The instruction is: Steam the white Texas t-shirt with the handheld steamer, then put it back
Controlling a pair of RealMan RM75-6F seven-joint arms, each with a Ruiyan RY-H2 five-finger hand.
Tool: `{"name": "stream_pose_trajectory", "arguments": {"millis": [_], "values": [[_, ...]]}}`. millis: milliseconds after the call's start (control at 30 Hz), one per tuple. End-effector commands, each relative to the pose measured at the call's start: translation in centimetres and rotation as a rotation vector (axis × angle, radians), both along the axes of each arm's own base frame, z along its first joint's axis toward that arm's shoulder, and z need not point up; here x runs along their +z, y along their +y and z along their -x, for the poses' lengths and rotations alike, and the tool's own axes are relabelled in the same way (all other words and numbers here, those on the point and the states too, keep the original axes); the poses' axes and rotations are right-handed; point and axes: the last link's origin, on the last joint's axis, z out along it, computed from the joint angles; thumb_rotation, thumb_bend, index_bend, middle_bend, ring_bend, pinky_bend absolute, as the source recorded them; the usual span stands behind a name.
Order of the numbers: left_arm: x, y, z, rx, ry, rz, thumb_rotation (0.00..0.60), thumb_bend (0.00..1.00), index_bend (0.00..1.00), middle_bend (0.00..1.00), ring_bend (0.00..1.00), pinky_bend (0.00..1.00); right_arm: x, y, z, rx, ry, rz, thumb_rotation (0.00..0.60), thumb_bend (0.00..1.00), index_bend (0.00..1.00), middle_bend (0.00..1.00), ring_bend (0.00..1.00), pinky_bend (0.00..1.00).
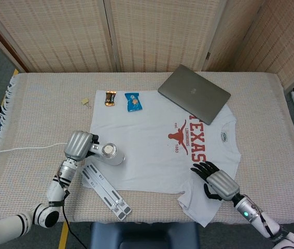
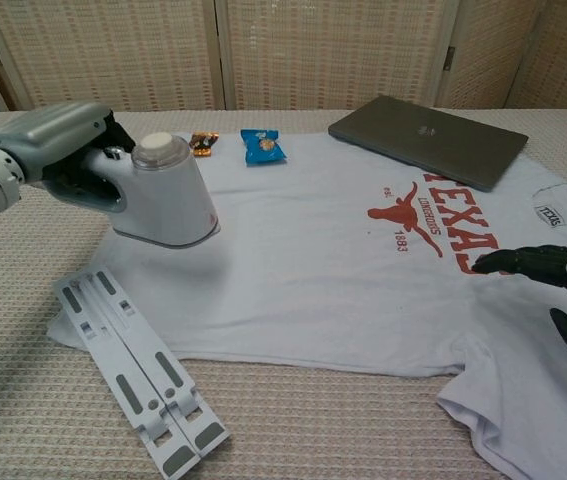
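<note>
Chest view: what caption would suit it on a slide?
Left hand holds the steamer above the white Texas t-shirt; right hand hovers over the shirt.

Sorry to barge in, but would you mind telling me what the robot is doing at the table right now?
It is steaming a white Texas t-shirt spread flat on the table. The left hand grips the handheld steamer, which is held above the shirt's left part. The right hand hovers over the shirt near the red print. A laptop lies over the shirt's upper corner, two snack packets lie on the shirt's upper left part, and a folding stand lies at its lower left edge.
</note>
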Motion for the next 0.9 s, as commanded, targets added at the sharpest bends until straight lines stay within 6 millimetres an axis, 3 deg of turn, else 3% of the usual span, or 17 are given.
{"name": "stream_pose_trajectory", "arguments": {"millis": [33, 267, 433, 633, 700, 767, 833, 900], "values": [[3.2, 1.5, 3.5, 0.138, -0.044, -0.122, 0.600, 0.31, 0.86, 0.97, 0.80, 0.73, 2.2, -0.2, -0.2, 0.012, -0.013, 0.077, 0.433, 0.47, 0.00, 0.02, 0.00, 0.00], [4.4, 1.8, 10.8, 0.382, -0.006, -0.188, 0.600, 0.29, 0.82, 0.94, 0.78, 0.72, 5.3, 0.1, -0.5, 0.021, -0.031, 0.175, 0.431, 0.23, 0.00, 0.02, 0.00, 0.00], [4.1, 1.8, 13.2, 0.458, 0.040, -0.200, 0.600, 0.28, 0.79, 0.91, 0.75, 0.71, 6.1, 0.3, -1.0, 0.029, -0.050, 0.205, 0.435, 0.16, 0.00, 0.02, 0.00, 0.00], [3.9, 2.2, 14.3, 0.483, 0.086, -0.236, 0.600, 0.26, 0.73, 0.83, 0.69, 0.70, 6.6, 0.6, -1.2, 0.030, -0.065, 0.225, 0.435, 0.14, 0.00, 0.02, 0.00, 0.00], [3.8, 2.3, 14.5, 0.498, 0.090, -0.232, 0.600, 0.23, 0.63, 0.72, 0.59, 0.68, 6.8, 0.6, -1.2, 0.027, -0.068, 0.232, 0.434, 0.13, 0.00, 0.02, 0.00, 0.00], [3.7, 2.3, 14.8, 0.514, 0.109, -0.222, 0.600, 0.19, 0.46, 0.53, 0.42, 0.61, 7.1, 0.7, -1.1, 0.022, -0.072, 0.240, 0.432, 0.13, 0.00, 0.02, 0.00, 0.00], [3.6, 2.3, 14.9, 0.531, 0.111, -0.207, 0.600, 0.12, 0.22, 0.30, 0.21, 0.45, 7.3, 0.7, -1.0, 0.019, -0.075, 0.247, 0.433, 0.13, 0.00, 0.02, 0.00, 0.00], [3.7, 2.2, 14.9, 0.550, 0.094, -0.192, 0.600, 0.03, 0.03, 0.07, 0.03, 0.22, 7.5, 0.8, -1.0, 0.016, -0.077, 0.253, 0.434, 0.13, 0.00, 0.02, 0.00, 0.00]]}}
